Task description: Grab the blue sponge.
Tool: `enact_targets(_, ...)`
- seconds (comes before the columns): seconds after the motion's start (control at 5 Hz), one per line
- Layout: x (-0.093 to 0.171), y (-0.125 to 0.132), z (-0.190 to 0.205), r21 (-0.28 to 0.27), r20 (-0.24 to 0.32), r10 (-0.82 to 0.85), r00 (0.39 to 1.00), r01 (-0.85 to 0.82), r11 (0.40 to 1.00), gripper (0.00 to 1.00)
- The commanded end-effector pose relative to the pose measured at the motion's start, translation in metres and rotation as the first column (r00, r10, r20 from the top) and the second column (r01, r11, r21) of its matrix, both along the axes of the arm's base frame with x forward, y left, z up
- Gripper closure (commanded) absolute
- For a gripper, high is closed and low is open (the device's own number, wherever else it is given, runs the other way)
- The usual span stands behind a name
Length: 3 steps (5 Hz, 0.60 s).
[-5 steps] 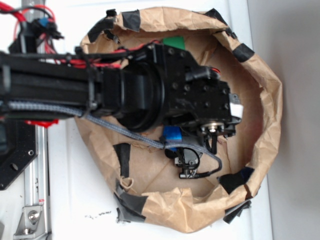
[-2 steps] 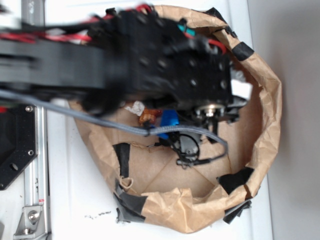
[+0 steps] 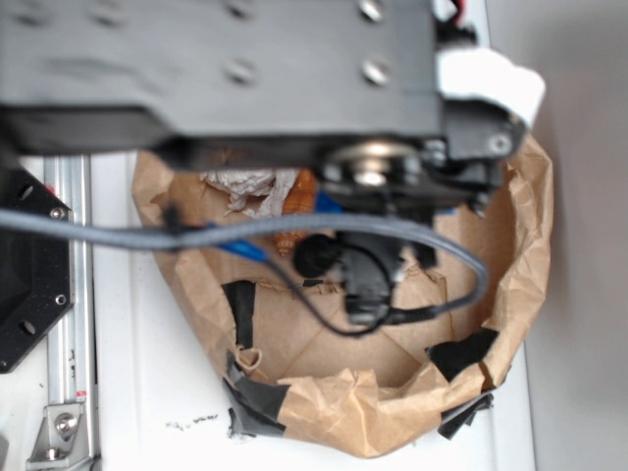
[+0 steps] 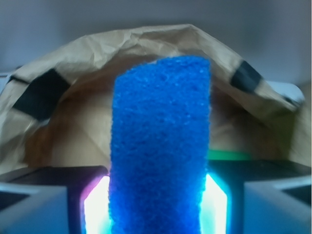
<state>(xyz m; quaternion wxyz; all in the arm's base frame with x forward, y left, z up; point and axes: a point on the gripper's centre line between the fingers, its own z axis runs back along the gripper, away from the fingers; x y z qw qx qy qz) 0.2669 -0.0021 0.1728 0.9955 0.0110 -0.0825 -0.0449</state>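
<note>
The blue sponge fills the middle of the wrist view, a rough bright blue pad standing upright between my jaws. My gripper is shut on the sponge, and its glowing pads press against the sponge's two sides. The sponge hangs above the floor of the brown paper bag. In the exterior view my arm is close to the camera and blurred, and it hides the fingers. Only a blue sliver peeks out under it.
The bag's crumpled wall, patched with black tape, rings the work area. A green block lies on the bag floor behind the sponge. A whitish and orange-brown object lies at the bag's back left. A grey cable crosses the bag.
The arm has risen toward the exterior camera with the sponge in its jaws and now covers the top of that view. An object at the bag's back left has come into sight.
</note>
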Motion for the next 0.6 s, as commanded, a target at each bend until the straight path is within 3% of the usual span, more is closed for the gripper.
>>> enact_targets(0.0,-0.0294,0.003,0.0217,0.026,0.076,0.031,0.997,-0.033,0.999,1.0)
enact_targets(0.4,-0.0288,0.0048,0.0202,0.068,0.095,0.023,0.995,-0.03,0.997,1.0)
